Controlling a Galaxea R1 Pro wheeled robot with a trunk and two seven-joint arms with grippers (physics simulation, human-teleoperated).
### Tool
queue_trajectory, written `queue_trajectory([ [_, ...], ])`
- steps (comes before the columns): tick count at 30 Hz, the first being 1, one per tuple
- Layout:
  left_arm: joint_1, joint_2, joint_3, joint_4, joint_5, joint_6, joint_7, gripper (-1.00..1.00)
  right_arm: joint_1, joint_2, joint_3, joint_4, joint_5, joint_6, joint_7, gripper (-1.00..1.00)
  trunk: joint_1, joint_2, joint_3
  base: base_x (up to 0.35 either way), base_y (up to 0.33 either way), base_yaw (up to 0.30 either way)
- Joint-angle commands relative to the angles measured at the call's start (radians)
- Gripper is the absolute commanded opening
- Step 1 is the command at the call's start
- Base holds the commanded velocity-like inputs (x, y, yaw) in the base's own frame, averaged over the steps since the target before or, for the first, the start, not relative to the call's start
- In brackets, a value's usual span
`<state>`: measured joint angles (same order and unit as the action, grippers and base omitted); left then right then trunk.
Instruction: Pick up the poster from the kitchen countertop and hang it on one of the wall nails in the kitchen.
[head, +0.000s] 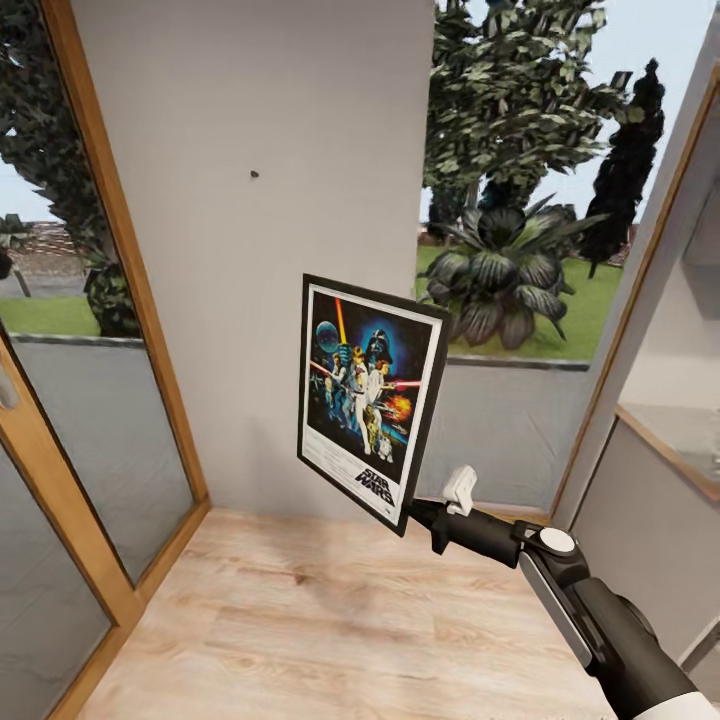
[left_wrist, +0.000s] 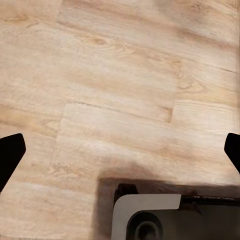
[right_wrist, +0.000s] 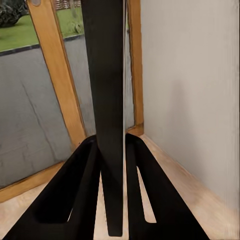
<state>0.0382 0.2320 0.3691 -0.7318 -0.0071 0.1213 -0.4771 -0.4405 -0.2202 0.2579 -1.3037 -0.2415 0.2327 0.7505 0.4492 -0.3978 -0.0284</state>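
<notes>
The poster (head: 368, 400) is held upright in the air in front of a plain grey wall panel (head: 250, 300), its printed face with the blue space art and "STAR WARS" lettering turned toward the head camera. It is tilted slightly, the lower right corner being nearest the right gripper (head: 420, 512). That corner is clamped between the right gripper's two black fingers; in the right wrist view the poster (right_wrist: 107, 100) is seen edge-on as a dark vertical slab pressed between the fingers (right_wrist: 70, 200) on both sides.

A small dark nail (head: 254, 175) is seen on the wall panel, above the poster and to its left, well apart from the poster's top edge. The poster's lower edge hangs above a light wooden floor (head: 300, 620). To the left of the poster a wood-framed glass door (head: 120, 300) is set beside the wall panel; to the poster's right a window opens on a garden with a broad-leaved plant (head: 505, 270) and trees.

In the left wrist view the left gripper (left_wrist: 122, 150) is pointed down at the wooden floor, its two dark fingertips (left_wrist: 9, 155) spread wide apart at the picture's opposite edges, with nothing between them. A grey part of the robot's base (left_wrist: 150, 215) is seen beneath it.
</notes>
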Motion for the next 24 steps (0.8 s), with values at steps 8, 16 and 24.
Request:
queue_trajectory([
  [8, 0.0, 0.0, 0.005, -0.003, 0.0, 0.009, -0.006, 1.0, -0.001, -0.001, 0.001, 0.0, -0.013, 0.01, 0.003, -1.0, 0.001, -0.002, 0.006, 0.002, 0.186, -0.209],
  [16, 0.0, 0.0, 0.005, -0.003, -0.001, 0.009, -0.006, 1.0, -0.001, -0.001, 0.001, 0.0, -0.012, 0.01, 0.003, -1.0, 0.001, -0.002, 0.007, 0.0, 0.29, 0.012],
  [24, 0.0, 0.0, 0.005, -0.003, -0.001, 0.009, -0.006, 1.0, -0.001, -0.001, 0.001, 0.0, -0.012, 0.008, 0.003, -1.0, 0.001, -0.002, 0.007, 0.078, 0.294, 0.11],
])
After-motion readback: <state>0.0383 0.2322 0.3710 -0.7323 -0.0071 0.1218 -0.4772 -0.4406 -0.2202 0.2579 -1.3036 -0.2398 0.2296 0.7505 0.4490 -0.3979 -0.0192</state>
